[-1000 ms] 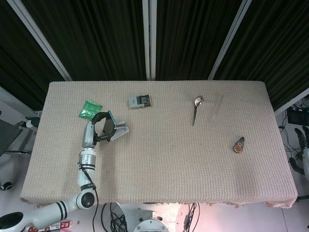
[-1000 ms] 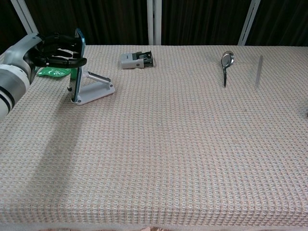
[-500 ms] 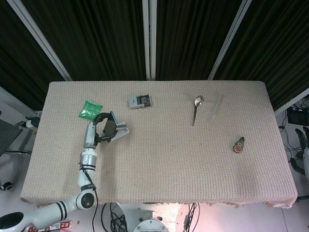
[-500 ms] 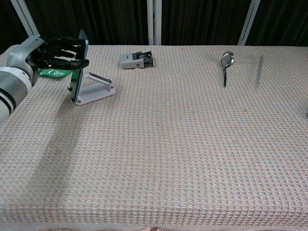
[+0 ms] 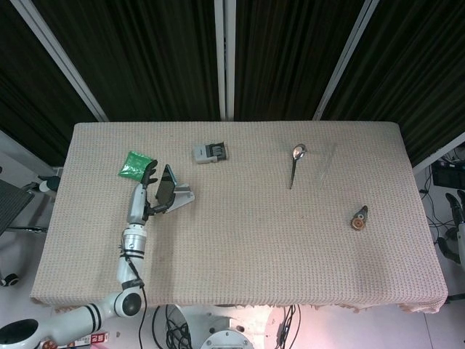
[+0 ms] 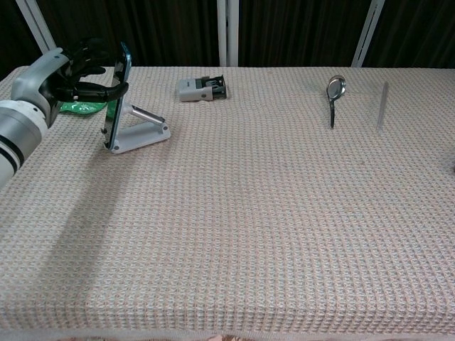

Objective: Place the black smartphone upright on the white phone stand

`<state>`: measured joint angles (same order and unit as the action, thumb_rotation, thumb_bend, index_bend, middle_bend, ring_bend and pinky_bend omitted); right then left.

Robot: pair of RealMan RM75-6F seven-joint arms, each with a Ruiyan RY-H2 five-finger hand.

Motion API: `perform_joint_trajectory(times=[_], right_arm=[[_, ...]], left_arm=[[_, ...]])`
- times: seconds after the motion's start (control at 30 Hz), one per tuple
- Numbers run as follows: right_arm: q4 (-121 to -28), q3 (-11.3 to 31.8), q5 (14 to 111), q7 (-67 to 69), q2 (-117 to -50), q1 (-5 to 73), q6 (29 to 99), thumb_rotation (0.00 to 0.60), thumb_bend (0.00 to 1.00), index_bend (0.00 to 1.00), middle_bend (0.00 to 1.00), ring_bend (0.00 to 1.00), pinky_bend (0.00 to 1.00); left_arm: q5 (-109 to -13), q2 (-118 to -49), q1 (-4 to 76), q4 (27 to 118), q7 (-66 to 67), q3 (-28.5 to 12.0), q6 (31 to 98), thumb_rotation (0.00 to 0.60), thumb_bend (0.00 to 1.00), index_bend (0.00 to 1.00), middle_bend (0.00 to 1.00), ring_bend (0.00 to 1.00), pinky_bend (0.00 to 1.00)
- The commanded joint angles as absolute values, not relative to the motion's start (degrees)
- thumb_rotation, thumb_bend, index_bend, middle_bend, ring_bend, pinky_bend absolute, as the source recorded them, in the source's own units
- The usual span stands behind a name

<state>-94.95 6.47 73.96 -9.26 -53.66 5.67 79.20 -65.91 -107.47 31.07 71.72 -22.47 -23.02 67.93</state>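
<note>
The black smartphone (image 5: pixel 166 187) (image 6: pixel 115 92) stands upright, leaning on the white phone stand (image 5: pixel 182 197) (image 6: pixel 142 133) at the table's left. My left hand (image 5: pixel 146 193) (image 6: pixel 75 74) is just left of the phone. Its upper fingers are lifted off and spread, and one dark finger still reaches to the phone's edge. The stand alone bears the phone. My right hand (image 5: pixel 458 218) shows only partly at the far right edge of the head view, off the table, with nothing in it.
A green packet (image 5: pixel 134 164) (image 6: pixel 77 107) lies behind my left hand. A grey boxy item (image 5: pixel 210 152) (image 6: pixel 202 88) sits at the back. A spoon (image 5: pixel 294 163) (image 6: pixel 334 96), a clear stick (image 5: pixel 327 166) (image 6: pixel 382 105) and a small brown object (image 5: pixel 359 217) lie to the right.
My left hand's fingers, wrapped around the phone's top before, have lifted off and spread. The phone stays leaning on the stand.
</note>
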Motion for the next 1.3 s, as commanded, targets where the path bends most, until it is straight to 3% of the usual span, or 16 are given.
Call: perform_joint_trajectory(times=[0.03, 0.43, 0.6, 0.73, 0.87, 1.0, 1.3], right_arm=[[-95.01, 6.49, 73.96, -9.31, -53.61, 5.68, 79.23, 0.6, 0.24, 0.0, 0.0, 0.0, 0.0], [-95.4, 6.66, 74.43, -9.58, -53.58, 5.73, 79.86, 0.6, 0.24, 0.0, 0.0, 0.0, 0.0], [-94.57, 6.82, 76.08, -8.59, -54.17, 5.56, 81.47, 0.6, 0.24, 0.0, 0.0, 0.0, 0.0], [-93.23, 6.48, 78.0, -6.94, -54.92, 5.41, 82.33, 0.6, 0.23, 0.0, 0.0, 0.0, 0.0], [-91.5, 6.08, 79.01, -5.35, -56.06, 5.18, 82.68, 0.6, 0.22, 0.0, 0.0, 0.0, 0.0], [-90.0, 5.64, 79.58, -4.27, -57.27, 4.88, 82.86, 0.6, 0.22, 0.0, 0.0, 0.0, 0.0], [-87.95, 4.69, 80.55, -4.01, -59.76, 4.42, 82.91, 0.6, 0.22, 0.0, 0.0, 0.0, 0.0]], left_arm=[[-66.68, -107.39, 31.01, 71.64, -22.86, -22.59, 68.23, 0.6, 0.27, 0.04, 0.03, 0.08, 0.2], [-72.88, -103.05, 27.78, 77.08, -21.61, -18.42, 73.59, 0.6, 0.26, 0.04, 0.0, 0.06, 0.2], [-78.05, -96.04, 23.7, 81.23, -15.65, -14.23, 79.24, 0.6, 0.17, 0.05, 0.0, 0.05, 0.2], [-81.42, -85.03, 19.68, 86.26, -3.95, -9.1, 81.58, 0.599, 0.13, 0.07, 0.03, 0.05, 0.2], [-80.92, -75.37, 14.83, 92.02, 8.24, -5.74, 84.93, 0.492, 0.13, 0.07, 0.04, 0.05, 0.2], [-77.85, -67.68, 10.21, 97.62, 13.57, -3.02, 86.61, 0.421, 0.13, 0.08, 0.04, 0.05, 0.2], [-78.47, -62.99, 4.67, 97.46, 13.76, -0.32, 90.49, 0.398, 0.13, 0.08, 0.04, 0.05, 0.2]])
